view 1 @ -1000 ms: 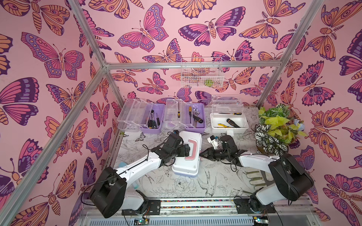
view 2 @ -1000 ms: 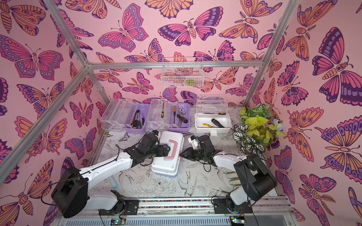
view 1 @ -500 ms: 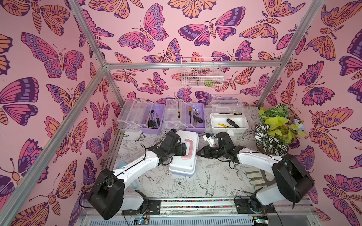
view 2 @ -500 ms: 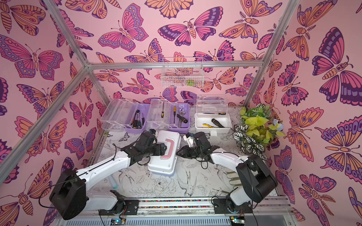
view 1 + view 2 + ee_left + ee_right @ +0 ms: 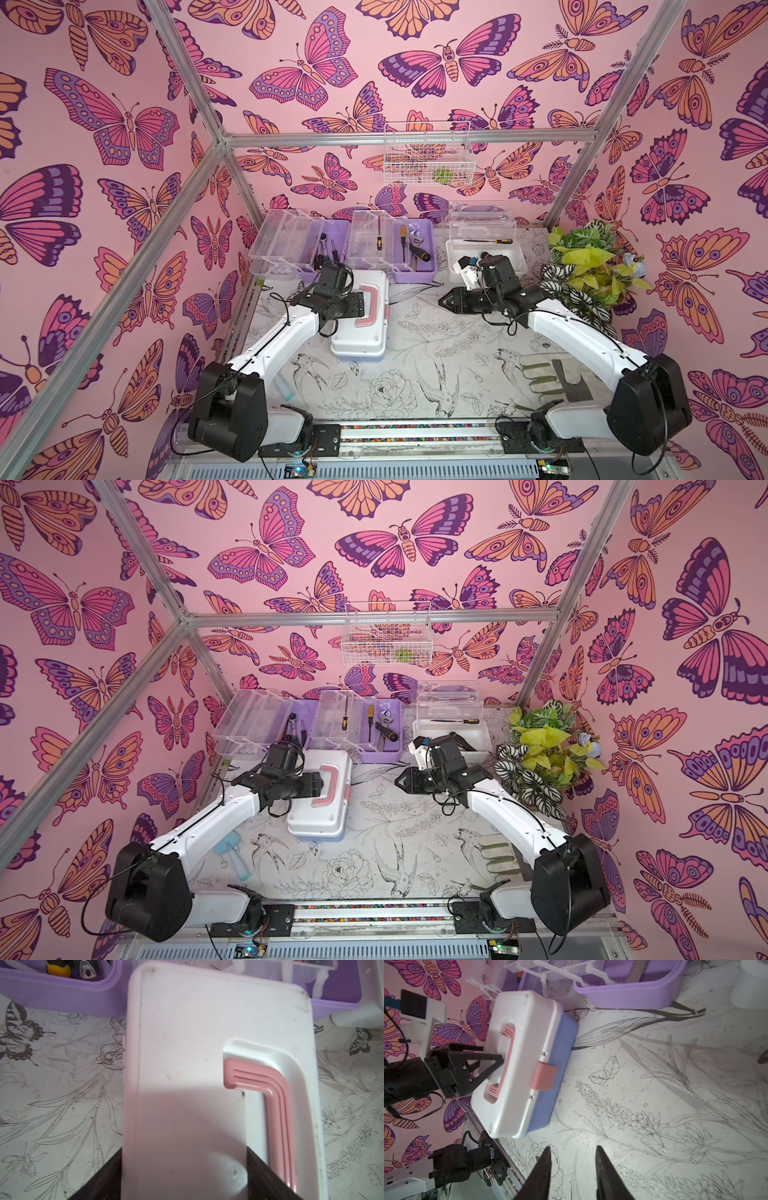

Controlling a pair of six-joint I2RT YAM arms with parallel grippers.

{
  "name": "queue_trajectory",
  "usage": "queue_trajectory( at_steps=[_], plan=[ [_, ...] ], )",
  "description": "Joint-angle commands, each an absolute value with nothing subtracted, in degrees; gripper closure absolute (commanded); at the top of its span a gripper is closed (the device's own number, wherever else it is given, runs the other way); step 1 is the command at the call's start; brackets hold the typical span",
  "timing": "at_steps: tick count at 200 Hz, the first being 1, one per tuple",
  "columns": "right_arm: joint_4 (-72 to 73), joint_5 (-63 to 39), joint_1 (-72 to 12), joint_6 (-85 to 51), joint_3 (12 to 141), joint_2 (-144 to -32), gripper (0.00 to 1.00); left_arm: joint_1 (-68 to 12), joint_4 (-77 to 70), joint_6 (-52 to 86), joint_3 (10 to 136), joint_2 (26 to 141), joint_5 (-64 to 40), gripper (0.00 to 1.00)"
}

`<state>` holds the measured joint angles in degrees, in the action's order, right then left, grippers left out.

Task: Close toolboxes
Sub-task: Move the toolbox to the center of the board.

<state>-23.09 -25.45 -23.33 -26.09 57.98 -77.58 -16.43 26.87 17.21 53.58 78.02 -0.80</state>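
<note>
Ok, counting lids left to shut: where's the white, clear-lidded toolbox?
In both top views, the white toolbox stands at the back right of the table, between a purple toolbox and the potted plant.

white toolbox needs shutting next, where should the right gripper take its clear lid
Probably the clear lid's top edge, approached from above. It stands upright behind the white base, which leaves that thin edge exposed and easy for the right gripper to pinch and swing forward.
</note>
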Motion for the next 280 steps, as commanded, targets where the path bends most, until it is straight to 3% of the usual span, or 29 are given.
queue_trajectory(
  at_steps=[1, 25, 61, 117, 151, 184, 242, 280],
  plan=[
    [-29.43, -19.88, -19.75, -23.20, 62.07, -76.23, 0.63, -12.37, 36.63, 10.55, 51.81, 81.20, 4.57, 0.23],
    [-33.57, -12.53, -16.18, -20.64, 66.00, -77.65, 0.62, -9.07, 36.66, 8.74, 52.70, 82.40, 3.97, 0.19],
    [-35.96, -4.79, -14.13, -17.81, 73.28, -83.75, 0.62, -7.92, 35.92, 7.47, 55.12, 84.68, 2.63, 0.00],
    [-35.30, -4.07, -16.50, -16.72, 87.64, -102.32, 0.62, -7.99, 38.16, 13.76, 56.34, 75.27, 3.56, 0.00],
    [-35.60, -2.68, -17.51, -17.49, 94.69, -111.32, 0.62, -8.15, 37.36, 16.38, 56.38, 62.35, -1.24, 0.00],
    [-38.85, -0.79, -19.55, -17.10, 103.43, -120.00, 0.62, -8.93, 37.45, 17.17, 55.87, 57.87, -6.72, 0.00],
    [-45.50, 0.44, -19.67, -17.42, 115.11, -130.63, 0.64, -21.25, 37.47, 18.41, 55.11, 56.42, -5.57, 0.01],
    [-46.92, 2.62, -19.45, -16.45, 114.05, -130.83, 0.75, -26.18, 37.39, 19.45, 54.41, 56.57, -4.48, 0.00]
  ],
)
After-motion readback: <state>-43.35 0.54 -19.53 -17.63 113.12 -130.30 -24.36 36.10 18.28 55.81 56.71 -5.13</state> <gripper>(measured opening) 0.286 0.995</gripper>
